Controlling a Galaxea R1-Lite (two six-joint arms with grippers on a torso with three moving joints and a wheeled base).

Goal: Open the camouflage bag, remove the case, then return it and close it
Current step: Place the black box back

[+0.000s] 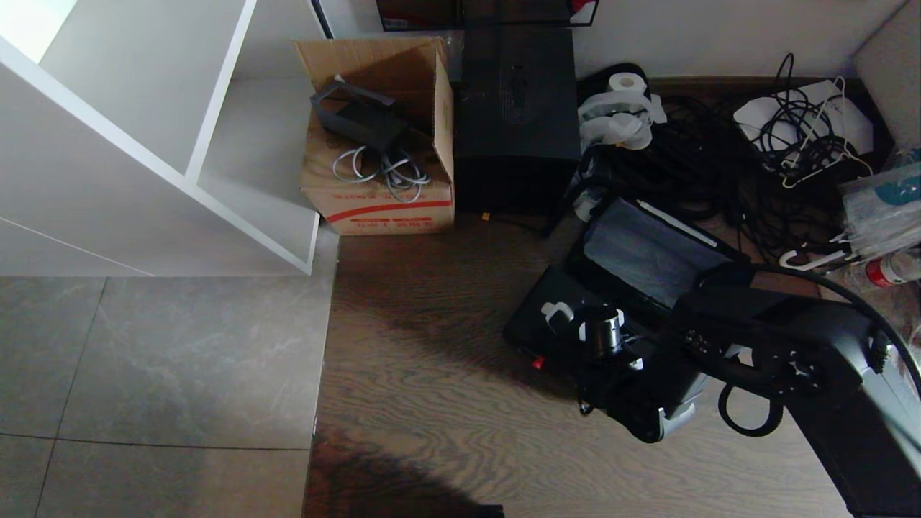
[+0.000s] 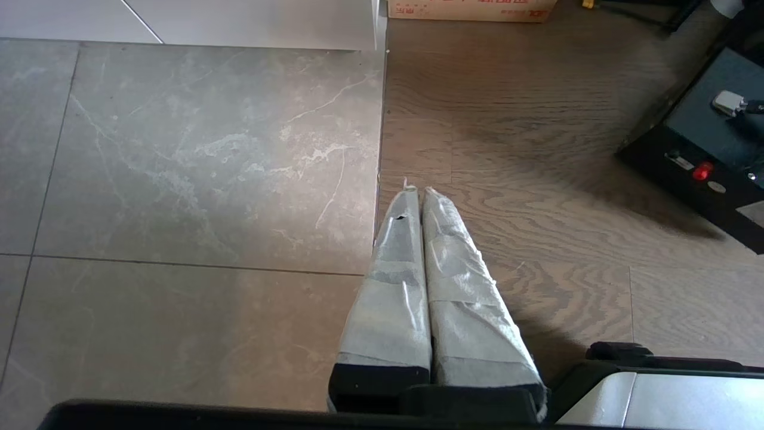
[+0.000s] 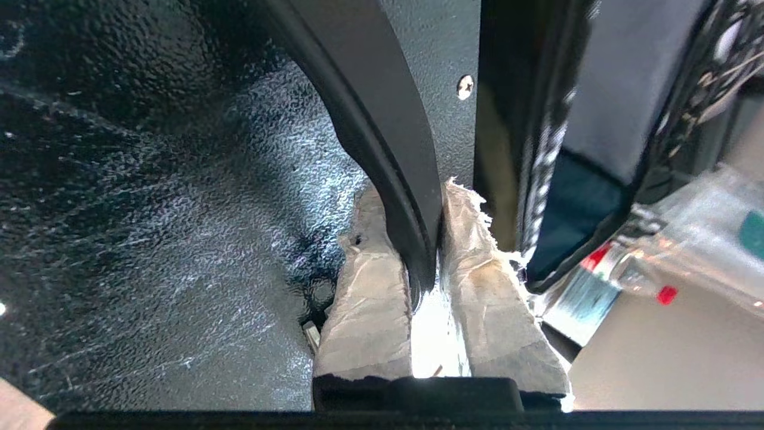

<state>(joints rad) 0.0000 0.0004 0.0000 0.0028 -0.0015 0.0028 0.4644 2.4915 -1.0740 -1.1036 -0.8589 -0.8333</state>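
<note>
Right gripper point(image 3: 425, 263) clamped on the handle point(image 3: 382, 143) of the case point(image 1: 554, 316), which lies directly beneath it, beside the camouflage bag point(image 1: 647, 252). A level lift likely prevents swinging. Left gripper point(image 2: 421, 209) pressed shut, empty.

I count one flat black rigid case point(image 1: 547, 316) with a single small red button point(image 1: 537, 362), and one open soft bag with a grey inner panel point(image 1: 647, 252). One brown cardboard box point(image 1: 381, 194), one tall black box point(image 1: 516, 115), one white paper roll point(image 1: 627, 82), and one white shelf unit point(image 1: 144, 144).
</note>
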